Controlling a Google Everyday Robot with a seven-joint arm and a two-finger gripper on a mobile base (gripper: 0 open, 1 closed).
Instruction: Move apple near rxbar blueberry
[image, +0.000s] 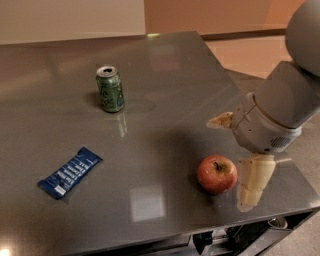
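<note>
The red apple stands on the grey table near its front right corner, stem up. The rxbar blueberry, a dark blue wrapper with white lettering, lies flat at the front left, far from the apple. My gripper is at the right edge of the table, just right of the apple. It is open and empty. One cream finger hangs right beside the apple, and the other finger points left above it.
A green soda can stands upright at the back left of the table. The table's right edge and front edge lie close to the apple. Floor shows beyond the right edge.
</note>
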